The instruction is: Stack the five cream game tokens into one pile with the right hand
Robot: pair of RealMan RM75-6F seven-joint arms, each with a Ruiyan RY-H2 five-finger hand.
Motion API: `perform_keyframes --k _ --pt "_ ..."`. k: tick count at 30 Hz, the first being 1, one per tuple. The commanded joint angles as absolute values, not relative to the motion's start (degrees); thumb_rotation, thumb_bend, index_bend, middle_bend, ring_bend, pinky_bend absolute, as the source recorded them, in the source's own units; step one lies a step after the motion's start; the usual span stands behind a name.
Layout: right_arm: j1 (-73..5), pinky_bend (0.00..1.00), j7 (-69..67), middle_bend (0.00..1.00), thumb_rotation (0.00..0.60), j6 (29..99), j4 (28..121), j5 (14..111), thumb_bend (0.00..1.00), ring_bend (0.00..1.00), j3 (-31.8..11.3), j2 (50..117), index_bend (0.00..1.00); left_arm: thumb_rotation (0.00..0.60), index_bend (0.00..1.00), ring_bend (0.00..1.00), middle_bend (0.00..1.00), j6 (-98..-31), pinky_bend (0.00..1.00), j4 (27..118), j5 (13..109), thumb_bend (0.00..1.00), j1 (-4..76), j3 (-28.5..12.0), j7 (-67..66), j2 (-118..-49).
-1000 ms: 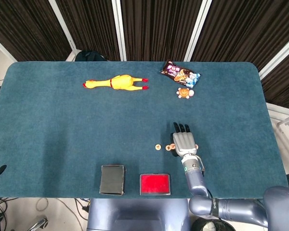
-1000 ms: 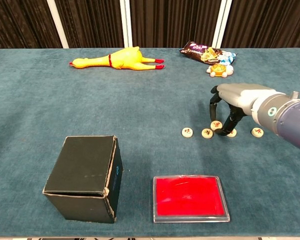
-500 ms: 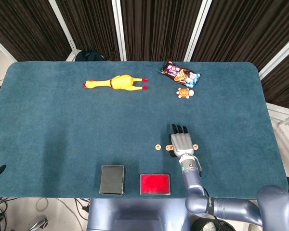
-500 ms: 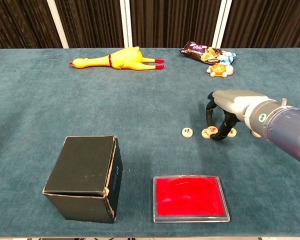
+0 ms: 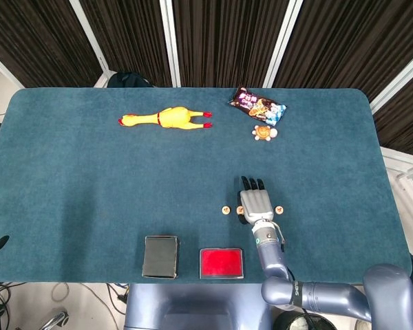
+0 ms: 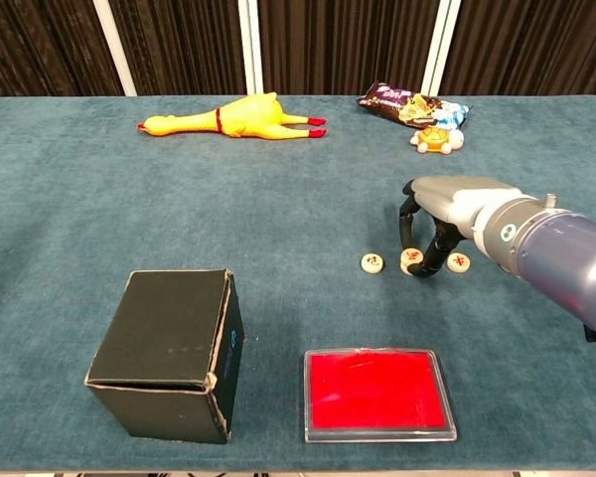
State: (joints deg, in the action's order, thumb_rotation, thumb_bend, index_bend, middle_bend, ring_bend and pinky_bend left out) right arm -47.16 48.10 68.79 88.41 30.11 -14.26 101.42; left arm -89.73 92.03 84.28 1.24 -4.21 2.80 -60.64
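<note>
My right hand (image 6: 449, 199) (image 5: 255, 204) hovers palm-down over the row of cream game tokens near the table's front right. Its thumb and fingers reach down around a cream token (image 6: 414, 260). I take that token as pinched; another lies beneath it. One token (image 6: 372, 262) (image 5: 224, 210) lies free to the left of the fingers. Another token (image 6: 458, 262) (image 5: 279, 209) lies just to their right. Any further tokens are hidden by the hand and forearm. My left hand's fingertips show at the left edge.
A black box (image 6: 169, 338) and a flat red case (image 6: 377, 393) stand near the front edge. At the back lie a yellow rubber chicken (image 6: 238, 117), a snack bag (image 6: 402, 104) and a small orange toy (image 6: 437, 139).
My right hand has shifted left along the row. The token that lay slightly behind the row is gone from its spot, and the fingertips now sit at the second token from the left.
</note>
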Motion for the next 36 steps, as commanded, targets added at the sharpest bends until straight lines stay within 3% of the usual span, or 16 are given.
perform_keyframes --k 1,36 --pt "-47.2 0.0 48.3 0.0 0.6 68.7 88.2 29.8 0.39 0.0 -14.3 101.5 0.54 0.6 0.12 0.0 0.0 -89.8 0.03 92.0 84.3 0.12 1.2 -4.2 2.8 -60.6" --pt "-47.5 0.0 49.6 0.0 0.6 69.0 90.2 28.3 0.39 0.0 -13.9 100.5 0.47 0.6 0.13 0.0 0.0 -89.6 0.03 92.2 84.2 0.12 1.2 -4.2 2.6 -60.6"
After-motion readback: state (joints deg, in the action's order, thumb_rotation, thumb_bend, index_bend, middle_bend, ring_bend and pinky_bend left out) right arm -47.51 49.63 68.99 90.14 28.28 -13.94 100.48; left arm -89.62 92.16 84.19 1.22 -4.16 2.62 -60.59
